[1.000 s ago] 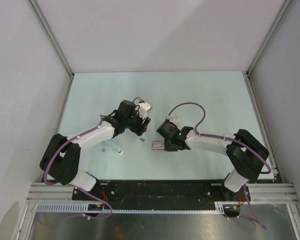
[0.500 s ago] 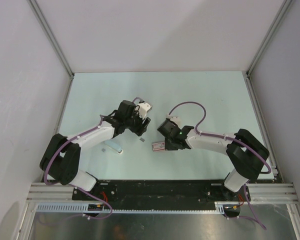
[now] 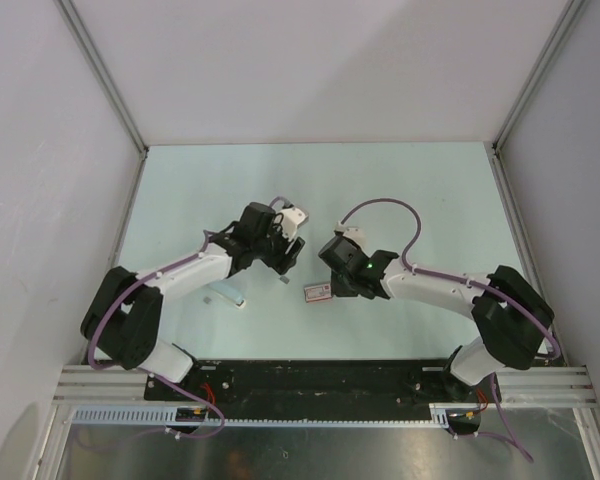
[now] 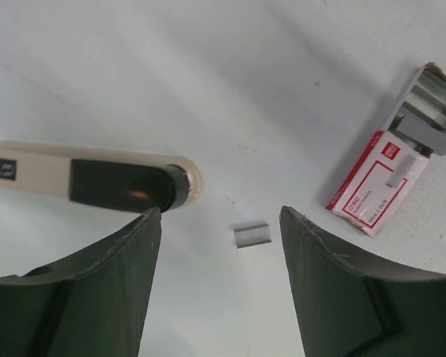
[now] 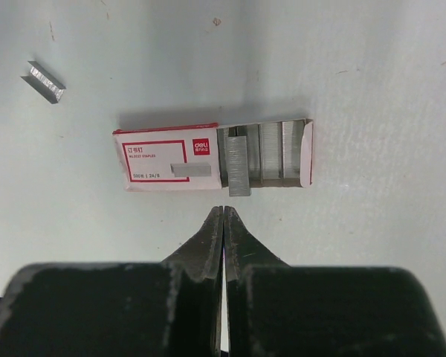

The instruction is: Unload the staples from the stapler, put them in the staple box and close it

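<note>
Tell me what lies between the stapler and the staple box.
Between stapler and staple box, a short loose strip of staples lies on the table, touching neither; the left wrist view shows it.

One stapler (image 4: 97, 178), two loose strips of staples (image 4: 251, 236), and one opened staple box (image 5: 171, 160) holding several more strips.

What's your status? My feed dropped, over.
Left gripper open, over loose staple strip. Right gripper shut, empty, tips beside staple box. Stapler lies apart, untouched. Nothing blocking.
</note>
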Controlling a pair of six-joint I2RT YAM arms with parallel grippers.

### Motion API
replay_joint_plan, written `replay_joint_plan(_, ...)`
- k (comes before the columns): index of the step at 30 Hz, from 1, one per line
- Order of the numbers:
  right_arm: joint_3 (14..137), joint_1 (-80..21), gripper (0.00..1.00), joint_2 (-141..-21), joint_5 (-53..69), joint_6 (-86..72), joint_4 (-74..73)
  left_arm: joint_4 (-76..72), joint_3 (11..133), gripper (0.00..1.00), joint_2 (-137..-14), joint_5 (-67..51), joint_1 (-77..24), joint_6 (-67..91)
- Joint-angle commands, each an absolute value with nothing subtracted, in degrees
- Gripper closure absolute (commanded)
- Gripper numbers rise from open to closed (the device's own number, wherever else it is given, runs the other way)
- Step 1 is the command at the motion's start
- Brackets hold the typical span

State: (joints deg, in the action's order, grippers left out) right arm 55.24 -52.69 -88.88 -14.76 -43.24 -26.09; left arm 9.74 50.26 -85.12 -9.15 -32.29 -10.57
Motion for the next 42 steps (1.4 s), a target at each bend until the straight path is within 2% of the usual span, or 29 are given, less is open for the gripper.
replay_joint_plan(1, 54.8, -53.2, 0.99, -86.2, -16.7, -42.4, -28.0, 9.1, 54.3, 0.3, -87.5, -9.3, -35.7, -12.1)
replay_joint_plan(9, 51.7, -53.5, 1.0, -86.1, -15.1, -43.9, -25.5, 8.2, 61.7, 0.3, -99.5, -7.7, -40.8, -10.4)
replay_joint_plan(17, 47.4, -53.4, 1.0, -84.8, -14.1, -44.6, -21.1, 6.1, 63.2, 0.3, -104.9, -7.2, -42.4, -9.8)
replay_joint_plan(42, 44.5, -50.8, 1.0, -86.5, -12.9, -44.0, -11.3, 5.1, 61.0, 0.31, -106.3, -8.1, -44.9, -10.4)
